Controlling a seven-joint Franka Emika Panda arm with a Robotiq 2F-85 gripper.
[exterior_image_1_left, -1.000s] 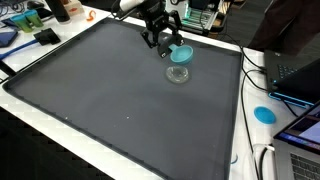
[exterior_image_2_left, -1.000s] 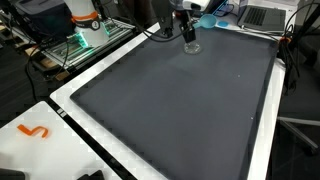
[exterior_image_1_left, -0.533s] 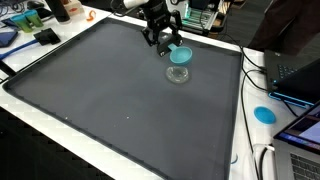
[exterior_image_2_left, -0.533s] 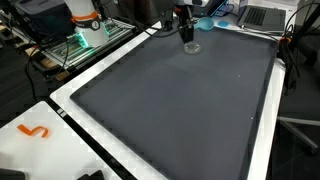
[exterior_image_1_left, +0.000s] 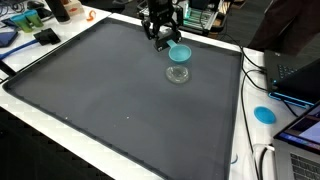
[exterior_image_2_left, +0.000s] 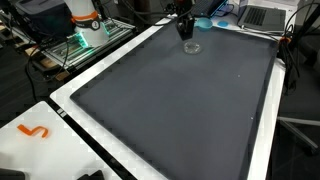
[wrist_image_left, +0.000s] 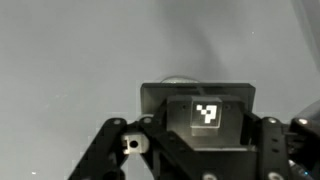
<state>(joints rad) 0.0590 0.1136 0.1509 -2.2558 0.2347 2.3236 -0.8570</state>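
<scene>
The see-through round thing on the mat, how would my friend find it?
Find the big dark mat. Near its far edge, close to the robot's gripper, one small round thing lies below a scoop held in the gripper. Pick the clear, colourless thing on the mat; the held scoop is bright teal.

The mat (exterior_image_1_left: 120, 95) filling the middle of the frame looks matt dark grey, perhaps rubber. At upper centre, the small cup (exterior_image_1_left: 178, 74) is clear and glossy, the scoop (exterior_image_1_left: 181, 52) smooth teal plastic, and the gripper (exterior_image_1_left: 160, 38) matt black.
</scene>
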